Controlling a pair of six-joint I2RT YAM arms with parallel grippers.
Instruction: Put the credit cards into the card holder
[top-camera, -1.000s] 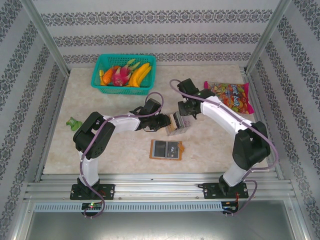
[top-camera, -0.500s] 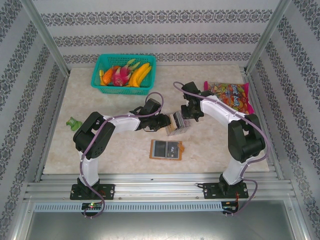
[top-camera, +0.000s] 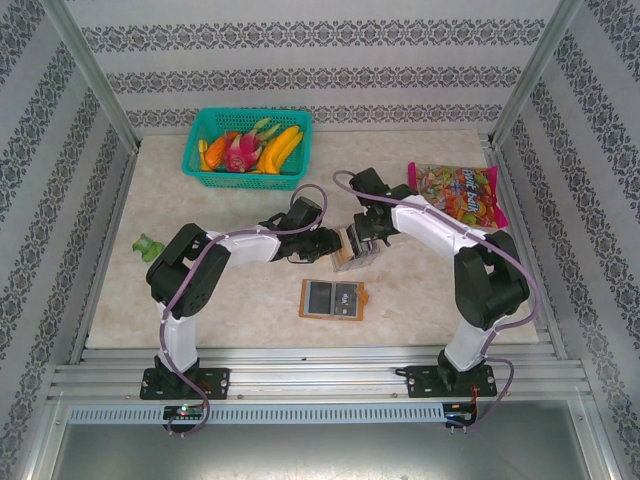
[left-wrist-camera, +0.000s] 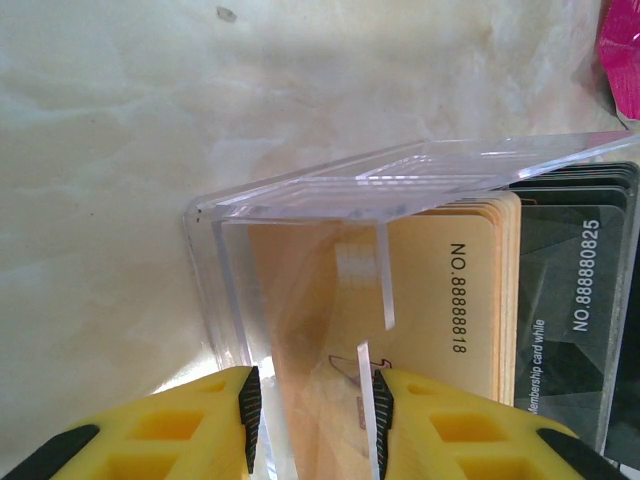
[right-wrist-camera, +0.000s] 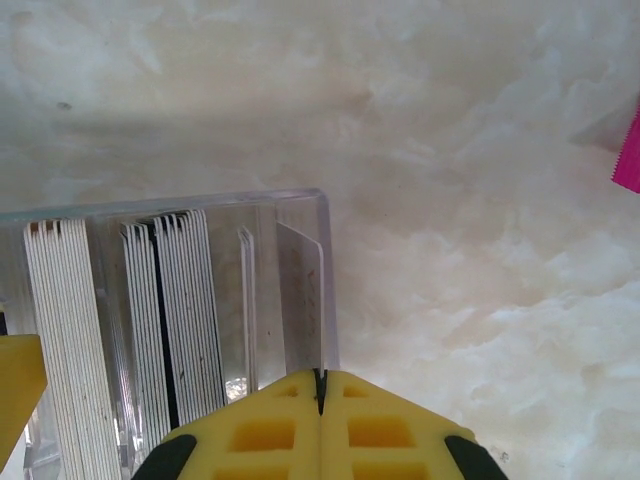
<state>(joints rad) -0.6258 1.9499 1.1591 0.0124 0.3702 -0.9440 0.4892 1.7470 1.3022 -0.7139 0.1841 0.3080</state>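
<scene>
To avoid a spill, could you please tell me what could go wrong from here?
1. The right gripper pinches only the edge of one thin pale plastic card, so it may slip free on lifting.
2. That card stands beside the end wall of the clear plastic box and could catch on it.
3. The left gripper clamps just one end of the box; a snag might tip it and spill the other upright cards.

Left end effector (left-wrist-camera: 315, 385) part-open; right end effector (right-wrist-camera: 320, 375) fully closed, fingertips (right-wrist-camera: 285, 400) touching
</scene>
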